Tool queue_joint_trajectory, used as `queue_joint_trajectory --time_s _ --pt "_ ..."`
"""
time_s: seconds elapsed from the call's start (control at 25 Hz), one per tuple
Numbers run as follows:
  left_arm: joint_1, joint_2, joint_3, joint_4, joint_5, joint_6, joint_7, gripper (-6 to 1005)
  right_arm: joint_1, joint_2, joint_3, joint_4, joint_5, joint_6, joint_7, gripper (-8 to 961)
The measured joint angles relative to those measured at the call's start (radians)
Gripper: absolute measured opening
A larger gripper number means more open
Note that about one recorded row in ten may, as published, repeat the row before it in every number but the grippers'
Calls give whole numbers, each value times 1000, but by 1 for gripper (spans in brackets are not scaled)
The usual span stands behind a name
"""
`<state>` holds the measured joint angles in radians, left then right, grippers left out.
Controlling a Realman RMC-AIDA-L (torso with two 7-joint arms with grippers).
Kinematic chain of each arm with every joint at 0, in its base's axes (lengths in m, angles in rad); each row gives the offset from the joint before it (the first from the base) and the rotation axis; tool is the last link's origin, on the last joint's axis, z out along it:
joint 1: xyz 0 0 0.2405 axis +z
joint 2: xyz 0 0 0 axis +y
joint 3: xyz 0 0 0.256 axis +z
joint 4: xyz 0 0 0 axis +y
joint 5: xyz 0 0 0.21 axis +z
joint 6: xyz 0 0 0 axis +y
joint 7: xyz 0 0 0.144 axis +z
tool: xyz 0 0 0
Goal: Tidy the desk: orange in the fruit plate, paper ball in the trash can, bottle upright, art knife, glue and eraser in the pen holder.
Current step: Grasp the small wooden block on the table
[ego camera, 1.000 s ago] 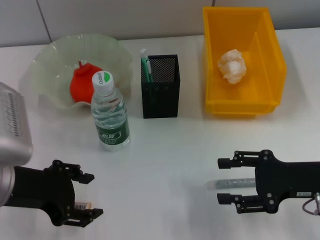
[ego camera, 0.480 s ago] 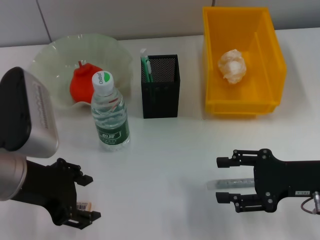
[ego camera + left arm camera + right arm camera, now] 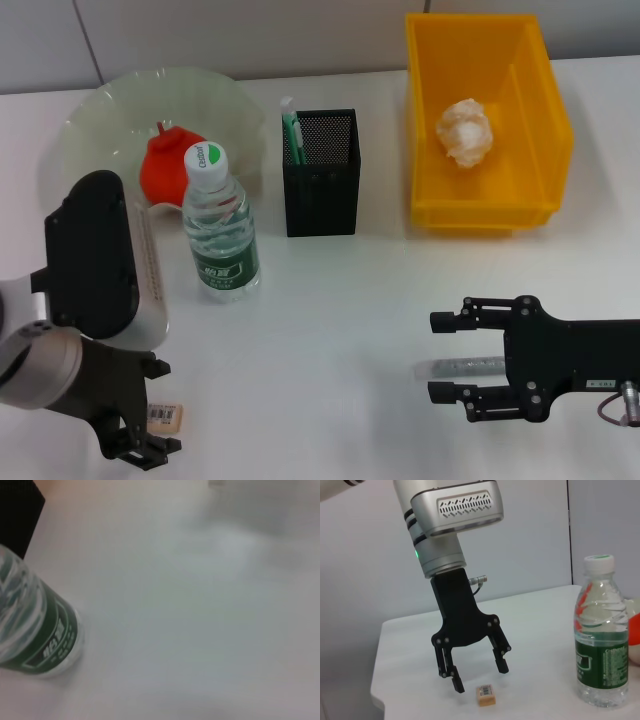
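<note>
The tan eraser (image 3: 167, 415) (image 3: 486, 695) lies on the table at the near left. My left gripper (image 3: 157, 413) (image 3: 480, 676) points down over it, open, one finger on each side. The orange (image 3: 160, 168) sits in the pale-green fruit plate (image 3: 100, 110). In front of the plate the bottle (image 3: 220, 225) (image 3: 602, 650) (image 3: 35, 630) stands upright. The paper ball (image 3: 465, 132) is in the yellow trash can (image 3: 545, 120). The black pen holder (image 3: 320, 175) holds a green-and-white item (image 3: 290, 128). My right gripper (image 3: 437, 357) is open at the near right around a pale translucent stick (image 3: 462, 368) lying on the table.
My left arm's silver wrist housing (image 3: 95, 255) rises close beside the bottle and in front of the fruit plate. The table's near edge runs well to the left of the eraser in the right wrist view.
The left arm's housing swung up and toward the bottle, and its gripper shifted slightly toward the near edge, staying open over the eraser. The right gripper barely moved.
</note>
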<state>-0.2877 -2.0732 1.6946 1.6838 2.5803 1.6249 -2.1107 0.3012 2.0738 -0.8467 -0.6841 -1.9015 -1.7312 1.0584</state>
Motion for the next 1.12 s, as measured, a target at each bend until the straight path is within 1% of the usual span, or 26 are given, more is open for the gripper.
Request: queue_joint_trajectory --time_s 0.32,0.36,0.44,0.52,1.12 --pt "-18 0 6 -9 -1 12 -4 800 1 0 0 7 1 4 0 730" --pt "-33 1 3 -29 -3 26 -2 800 1 0 0 7 1 4 0 730" --pt "-37 1 2 -35 -3 30 -3 799 1 0 0 8 1 4 0 730" --pt "-66 1 1 -79 1 47 -7 799 1 0 0 8 1 4 0 730" --pt "-103 1 8 -122 40 19 17 796 -3 0 0 9 2 5 -7 729"
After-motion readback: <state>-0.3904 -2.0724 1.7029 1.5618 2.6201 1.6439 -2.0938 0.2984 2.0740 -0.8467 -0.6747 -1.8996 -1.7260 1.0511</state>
